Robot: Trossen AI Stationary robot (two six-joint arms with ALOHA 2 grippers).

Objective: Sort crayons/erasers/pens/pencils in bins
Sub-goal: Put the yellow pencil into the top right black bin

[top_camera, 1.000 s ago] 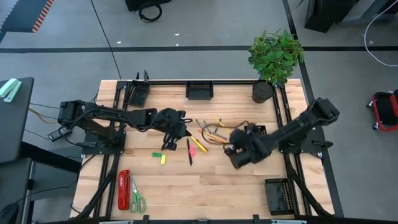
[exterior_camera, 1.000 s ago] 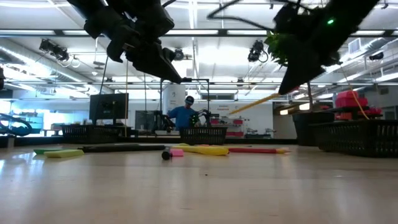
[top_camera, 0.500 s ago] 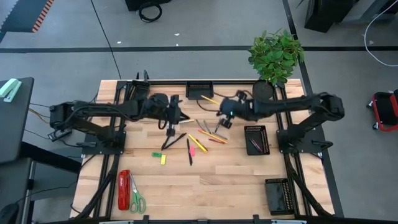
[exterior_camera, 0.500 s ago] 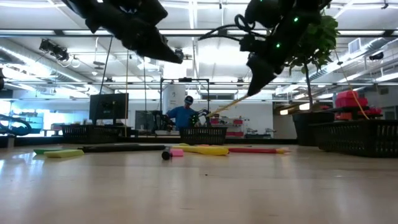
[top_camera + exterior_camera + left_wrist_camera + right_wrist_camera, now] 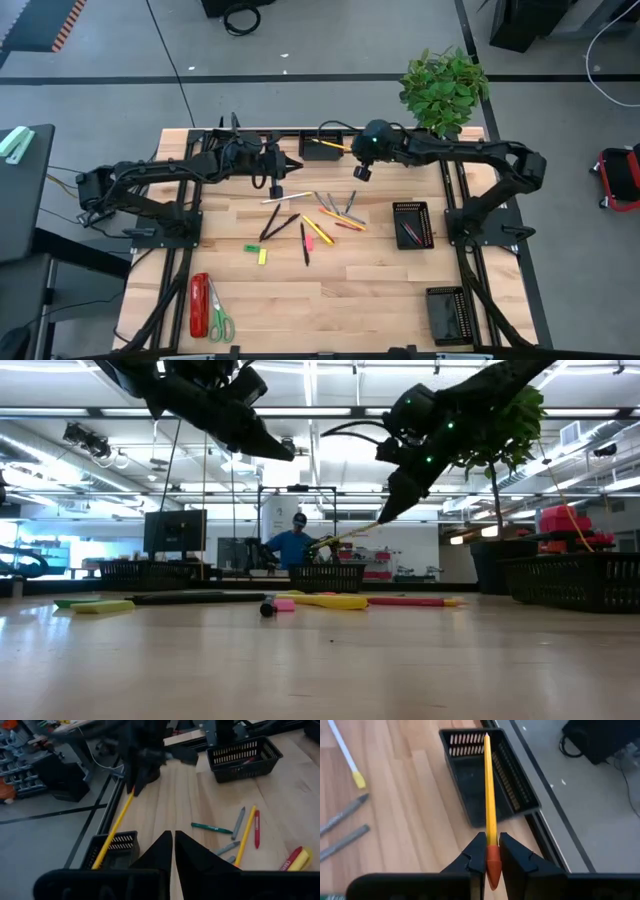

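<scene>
My right gripper (image 5: 356,152) is shut on a long yellow pencil (image 5: 489,785) above the far-middle black mesh bin (image 5: 322,147). The pencil's sharp tip is over that bin (image 5: 485,780). The pencil also shows in the left wrist view (image 5: 114,836) and the low view (image 5: 345,538). My left gripper (image 5: 293,163) is shut and empty, in the air left of the right gripper. Loose pens, crayons and pencils (image 5: 325,212) lie flat on the table's middle. Two small erasers (image 5: 258,252) lie to their near left. My right gripper pinches the pencil between its two fingers just ahead of the orange-red eraser end (image 5: 491,839). The pencil lies along the fingers and sticks out past their tips. It is lifted clear and slants down toward the far-middle bin.
More bins stand at the far left (image 5: 222,150), at the right with dark pens inside (image 5: 410,222), and at the near right (image 5: 446,312). A plant pot (image 5: 423,147) stands at the far right. A red stapler (image 5: 199,303) and green scissors (image 5: 218,320) lie near left.
My right gripper has carried the pencil from the table's right middle toward the far edge and left, to the far-middle bin. The pencil stays lifted. My left gripper has risen and moved toward the far edge, still shut.
</scene>
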